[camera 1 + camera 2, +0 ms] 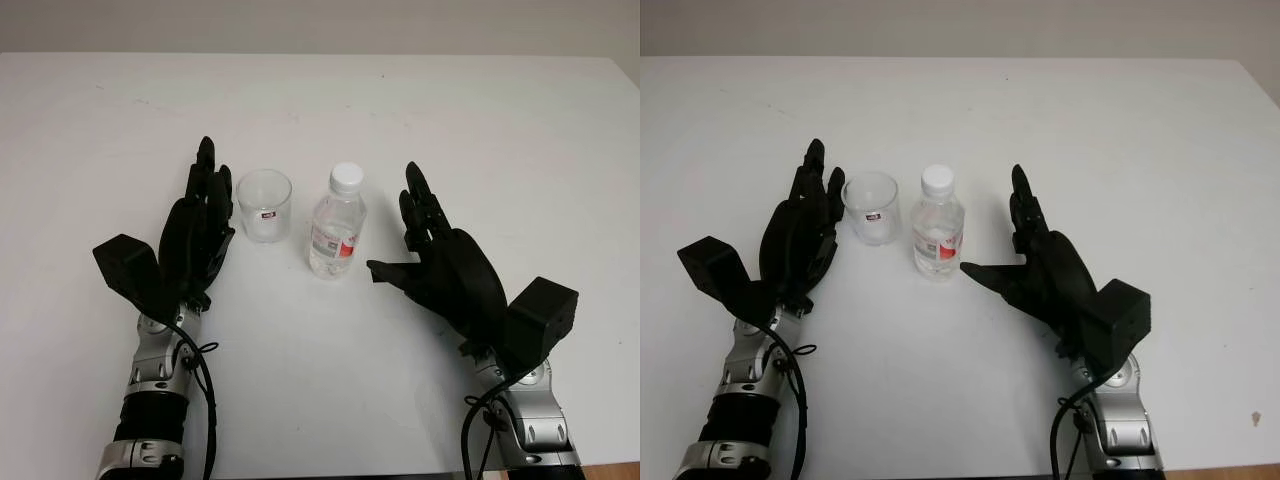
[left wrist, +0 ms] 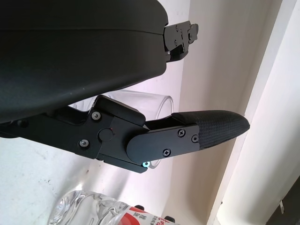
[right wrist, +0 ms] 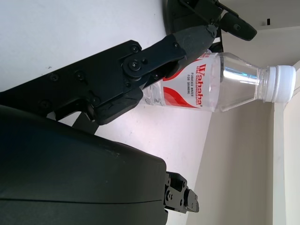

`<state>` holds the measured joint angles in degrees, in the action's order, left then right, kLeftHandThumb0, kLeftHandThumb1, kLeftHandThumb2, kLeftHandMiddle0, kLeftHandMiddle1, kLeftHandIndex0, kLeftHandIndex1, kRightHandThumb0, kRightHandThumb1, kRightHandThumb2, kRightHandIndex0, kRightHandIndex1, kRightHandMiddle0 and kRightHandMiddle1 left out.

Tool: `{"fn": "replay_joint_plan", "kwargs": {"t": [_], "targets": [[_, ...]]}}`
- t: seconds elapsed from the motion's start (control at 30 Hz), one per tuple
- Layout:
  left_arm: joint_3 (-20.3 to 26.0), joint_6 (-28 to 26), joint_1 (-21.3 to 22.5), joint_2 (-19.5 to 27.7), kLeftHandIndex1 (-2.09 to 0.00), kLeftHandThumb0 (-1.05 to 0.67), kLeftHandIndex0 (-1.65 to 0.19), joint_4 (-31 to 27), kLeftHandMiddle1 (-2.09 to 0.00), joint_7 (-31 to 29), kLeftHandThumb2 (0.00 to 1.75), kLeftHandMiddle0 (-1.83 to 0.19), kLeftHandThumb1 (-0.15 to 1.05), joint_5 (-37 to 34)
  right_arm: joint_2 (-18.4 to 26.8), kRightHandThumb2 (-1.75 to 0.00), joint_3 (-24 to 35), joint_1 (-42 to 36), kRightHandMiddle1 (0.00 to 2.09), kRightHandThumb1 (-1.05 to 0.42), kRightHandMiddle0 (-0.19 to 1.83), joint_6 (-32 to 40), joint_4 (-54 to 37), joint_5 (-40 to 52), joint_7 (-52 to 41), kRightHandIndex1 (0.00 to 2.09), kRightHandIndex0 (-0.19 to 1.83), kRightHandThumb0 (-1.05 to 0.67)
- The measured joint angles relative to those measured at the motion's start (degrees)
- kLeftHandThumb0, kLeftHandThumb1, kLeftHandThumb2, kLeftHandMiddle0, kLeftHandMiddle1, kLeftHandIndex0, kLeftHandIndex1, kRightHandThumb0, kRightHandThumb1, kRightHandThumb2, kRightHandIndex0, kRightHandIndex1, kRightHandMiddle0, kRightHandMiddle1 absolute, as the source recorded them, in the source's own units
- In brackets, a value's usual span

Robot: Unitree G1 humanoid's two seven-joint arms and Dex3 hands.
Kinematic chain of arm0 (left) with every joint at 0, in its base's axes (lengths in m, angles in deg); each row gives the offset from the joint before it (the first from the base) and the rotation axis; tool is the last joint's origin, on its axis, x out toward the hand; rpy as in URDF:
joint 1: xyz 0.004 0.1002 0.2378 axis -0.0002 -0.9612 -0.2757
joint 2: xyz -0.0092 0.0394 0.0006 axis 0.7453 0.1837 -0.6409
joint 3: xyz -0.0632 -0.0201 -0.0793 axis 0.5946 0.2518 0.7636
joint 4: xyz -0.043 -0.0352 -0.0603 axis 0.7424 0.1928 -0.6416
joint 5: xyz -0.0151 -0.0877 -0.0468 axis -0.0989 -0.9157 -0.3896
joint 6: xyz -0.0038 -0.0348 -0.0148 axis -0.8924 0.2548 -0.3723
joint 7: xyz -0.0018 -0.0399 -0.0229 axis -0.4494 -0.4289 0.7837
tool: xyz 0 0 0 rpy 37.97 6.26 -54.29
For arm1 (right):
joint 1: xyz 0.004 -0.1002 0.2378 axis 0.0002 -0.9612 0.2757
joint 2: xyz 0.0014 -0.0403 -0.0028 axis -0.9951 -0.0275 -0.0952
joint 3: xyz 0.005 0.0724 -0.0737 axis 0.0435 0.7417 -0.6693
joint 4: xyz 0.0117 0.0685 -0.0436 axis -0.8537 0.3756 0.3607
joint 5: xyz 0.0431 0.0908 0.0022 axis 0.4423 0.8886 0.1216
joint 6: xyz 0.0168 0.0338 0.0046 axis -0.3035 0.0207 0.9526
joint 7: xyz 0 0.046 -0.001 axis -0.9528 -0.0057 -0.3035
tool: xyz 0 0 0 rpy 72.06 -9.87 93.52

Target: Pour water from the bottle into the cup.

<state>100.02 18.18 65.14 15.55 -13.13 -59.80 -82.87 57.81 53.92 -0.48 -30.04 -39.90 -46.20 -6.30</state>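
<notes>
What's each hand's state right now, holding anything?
Left hand: open, holds nothing, on the table just left of the clear cup.
Right hand: open, holds nothing, just right of the capped water bottle, not touching it.

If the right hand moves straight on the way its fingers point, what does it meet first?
Probably nothing: the open right hand points up the white table, passing beside the capped water bottle, which stands to its left. Depth is unclear.
</notes>
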Motion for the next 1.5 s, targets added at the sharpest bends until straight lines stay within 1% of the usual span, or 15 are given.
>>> {"fn": "replay_joint_plan", "kwargs": {"t": [0.27, 0.47, 0.53, 0.63, 0.8, 0.87, 1.0, 1.13, 1.27, 1.33, 1.37, 1.4, 1.43, 1.47, 1.5], "targets": [[-0.1, -0.7, -0.1, 0.2, -0.03, -0.81, 0.17, -0.4, -0.06, 0.1, 0.59, 0.17, 1.05, -0.1, 0.0, -0.05, -0.3, -0.1, 0.00, -0.86, -0.19, 1.2, -0.4, 0.6, -0.4, 0.00, -0.19, -0.83], [-0.3, -0.7, -0.1, 0.0, -0.03, -0.82, 0.17, -0.3, -0.05, 0.7, 0.58, 0.17, 1.05, 0.0, 0.0, -0.06, -1.5, 0.3, 0.00, -0.88, -0.19, 1.5, -0.3, -0.7, 0.0, 0.00, -0.19, -0.89], [-0.3, -0.7, -0.1, -0.1, -0.04, -0.81, 0.17, -0.3, -0.05, 0.8, 0.58, 0.17, 1.05, 0.1, 0.0, -0.06, -2.2, 1.5, 0.00, -0.88, -0.19, 0.6, 0.9, -1.7, 0.1, 0.00, -0.19, -0.88], [-0.3, -0.5, -0.1, -0.1, -0.03, -0.81, 0.18, -0.3, -0.05, 0.8, 0.59, 0.17, 1.05, 0.2, -0.4, -0.05, -3.1, 3.6, 0.00, -0.87, -0.19, -1.9, 4.0, -2.9, 0.4, 0.00, -0.19, -0.90], [-0.3, -0.4, -0.1, -0.1, -0.02, -0.80, 0.19, -0.4, -0.04, 0.9, 0.60, 0.19, 1.05, 0.3, -1.9, -0.05, -5.4, 8.4, 0.00, -0.85, -0.19, -2.4, 10.0, -5.3, 1.2, 0.00, -0.19, -0.92], [-0.3, -0.4, -0.2, -0.1, -0.02, -0.80, 0.19, -0.4, -0.05, 0.8, 0.60, 0.19, 1.05, 0.3, -2.7, -0.05, -6.3, 10.9, 0.00, -0.85, -0.19, -3.4, 13.7, -6.2, 1.3, 0.00, -0.19, -0.93], [-0.3, -0.4, -0.2, -0.1, -0.02, -0.80, 0.19, -0.5, -0.05, 1.0, 0.60, 0.18, 1.05, 0.3, -4.8, -0.05, -7.6, 15.0, 0.00, -0.84, -0.19, -6.4, 20.1, -7.5, 2.0, 0.00, -0.19, -0.93], [-0.3, -0.3, -0.2, -0.1, -0.03, -0.80, 0.19, -0.7, -0.05, 1.3, 0.60, 0.19, 1.05, 0.4, -6.5, -0.05, -8.4, 17.6, 0.00, -0.83, -0.19, -9.4, 25.3, -9.1, 3.8, 0.00, -0.19, -0.95], [-0.3, -0.3, -0.2, -0.2, -0.03, -0.80, 0.19, -0.8, -0.05, 1.3, 0.59, 0.18, 1.05, 0.3, -8.9, -0.04, -8.7, 19.5, 0.00, -0.80, -0.19, -11.5, 29.2, -9.5, 6.0, 0.00, -0.19, -0.89], [-0.3, -0.3, -0.3, -0.2, -0.03, -0.79, 0.18, -1.0, -0.06, 1.5, 0.59, 0.17, 1.05, 0.3, -10.1, -0.04, -8.8, 19.8, 0.05, -0.78, -0.10, -12.6, 30.2, -10.4, 8.0, 0.06, -0.09, -0.80], [-0.3, -0.3, -0.4, -0.2, -0.04, -0.79, 0.18, -1.1, -0.06, 1.6, 0.59, 0.17, 1.05, 0.2, -10.8, -0.04, -8.8, 19.8, 0.50, -0.77, -0.11, -13.0, 30.3, -10.9, 9.6, 0.50, -0.08, -0.74], [-0.3, -0.2, -0.4, -0.2, -0.04, -0.79, 0.18, -1.1, -0.06, 1.6, 0.59, 0.17, 1.05, 0.2, -11.5, -0.06, -8.7, 19.8, 1.38, -0.80, -0.11, -13.2, 30.4, -11.2, 11.3, 1.40, -0.07, -0.65], [-0.3, -0.1, -0.4, -0.2, -0.04, -0.78, 0.18, -1.1, -0.06, 1.6, 0.59, 0.17, 1.05, 0.2, -12.2, -0.06, -8.5, 19.8, 1.73, -0.82, -0.02, -13.3, 30.4, -11.4, 12.8, 1.74, 0.09, -0.59], [-0.3, 0.0, -0.4, -0.2, -0.04, -0.79, 0.18, -1.1, -0.06, 1.6, 0.60, 0.17, 1.05, 0.2, -12.7, -0.07, -8.5, 19.8, 1.91, -0.86, 0.30, -13.3, 30.4, -11.9, 14.2, 1.91, 0.53, -0.56], [-0.3, 0.0, -0.4, -0.2, -0.04, -0.79, 0.18, -1.1, -0.06, 1.6, 0.59, 0.17, 1.05, 0.2, -13.0, -0.08, -8.5, 19.7, 2.02, -0.94, 0.81, -13.4, 30.4, -12.8, 15.8, 2.02, 1.07, -0.55]]}}
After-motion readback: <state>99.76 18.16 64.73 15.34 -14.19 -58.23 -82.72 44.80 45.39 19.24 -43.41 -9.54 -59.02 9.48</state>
